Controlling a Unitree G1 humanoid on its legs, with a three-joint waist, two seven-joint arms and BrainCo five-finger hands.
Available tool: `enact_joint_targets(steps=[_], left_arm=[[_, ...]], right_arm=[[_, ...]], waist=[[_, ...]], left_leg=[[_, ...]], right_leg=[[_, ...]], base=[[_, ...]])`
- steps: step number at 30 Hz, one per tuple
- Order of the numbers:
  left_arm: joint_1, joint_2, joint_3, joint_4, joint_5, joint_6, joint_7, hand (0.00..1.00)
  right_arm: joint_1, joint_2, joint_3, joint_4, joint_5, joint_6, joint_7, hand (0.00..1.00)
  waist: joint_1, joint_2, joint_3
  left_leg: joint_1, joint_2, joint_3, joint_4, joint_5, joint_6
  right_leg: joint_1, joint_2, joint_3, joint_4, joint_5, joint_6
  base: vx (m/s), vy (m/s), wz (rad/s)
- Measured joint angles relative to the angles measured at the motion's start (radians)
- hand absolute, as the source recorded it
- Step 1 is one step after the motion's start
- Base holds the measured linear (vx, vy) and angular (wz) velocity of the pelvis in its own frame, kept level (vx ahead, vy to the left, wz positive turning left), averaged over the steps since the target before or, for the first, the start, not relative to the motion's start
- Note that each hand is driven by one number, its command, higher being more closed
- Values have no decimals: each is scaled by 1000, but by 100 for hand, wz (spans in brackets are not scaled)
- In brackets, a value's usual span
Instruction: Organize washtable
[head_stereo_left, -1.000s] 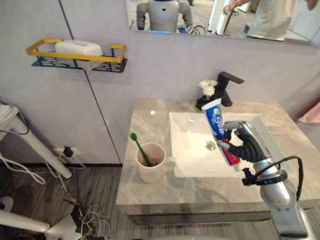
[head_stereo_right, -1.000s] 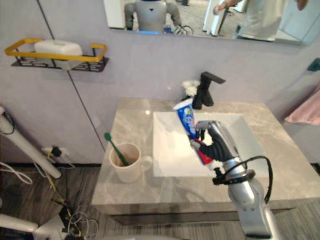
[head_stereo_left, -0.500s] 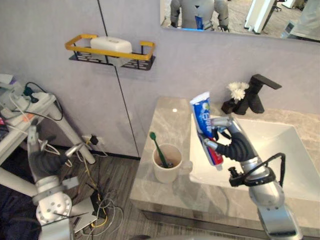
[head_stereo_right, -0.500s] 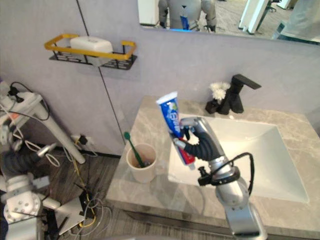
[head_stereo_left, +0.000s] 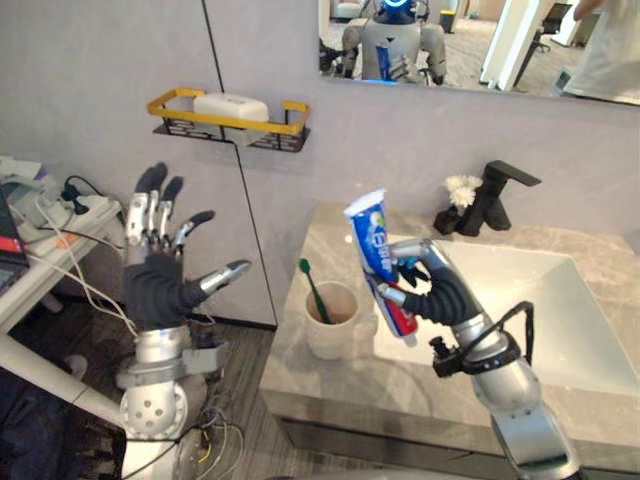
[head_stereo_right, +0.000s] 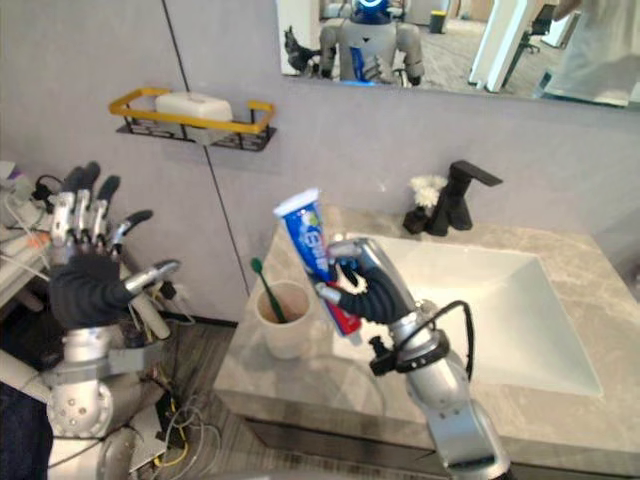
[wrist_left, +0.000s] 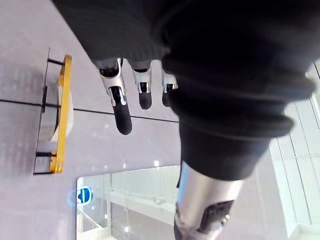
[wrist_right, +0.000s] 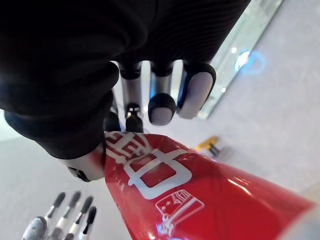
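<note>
My right hand (head_stereo_left: 438, 296) is shut on a toothpaste tube (head_stereo_left: 379, 262), blue at its flat top and red toward the cap, held upright above the counter beside the sink's left edge. The tube's red body (wrist_right: 200, 190) shows close up in the right wrist view. A cream mug (head_stereo_left: 330, 320) with a green toothbrush (head_stereo_left: 312, 288) in it stands on the marble counter (head_stereo_left: 320, 375), just left of the tube. My left hand (head_stereo_left: 160, 270) is raised off to the left of the counter, fingers (wrist_left: 120, 107) straight and spread, holding nothing.
A white sink basin (head_stereo_left: 520, 310) is set in the counter, with a black faucet (head_stereo_left: 495, 195) and a small white flower (head_stereo_left: 460, 188) behind it. A yellow wall shelf (head_stereo_left: 228, 112) carries a white soap box. A mirror hangs above. Cables lie on the floor at left.
The camera has shifted. My left hand has risen from low at the left to chest height with fingers spread. The right hand has carried the tube a little left, toward the mug.
</note>
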Motion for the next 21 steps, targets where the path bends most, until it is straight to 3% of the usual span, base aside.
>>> enact_joint_targets(steps=[11,21], left_arm=[[-27,66,-148,-16,-267,10,-56,0],[-69,100,-247,8,-326,50,-66,0]], right_arm=[[-100,-43,32,47,22,4,-20,100],[-156,-53,83,72,34,3,-39,100]], waist=[[-1,-1,-6],[-3,-2,-17]], left_leg=[[2,4,23,-4,3,0],[30,10,37,-40,21,-1]], right_leg=[[-13,-1,26,2,1,-1],[-15,-1,40,15,1,-1]], base=[[-1,7,-6],[-21,3,-4]])
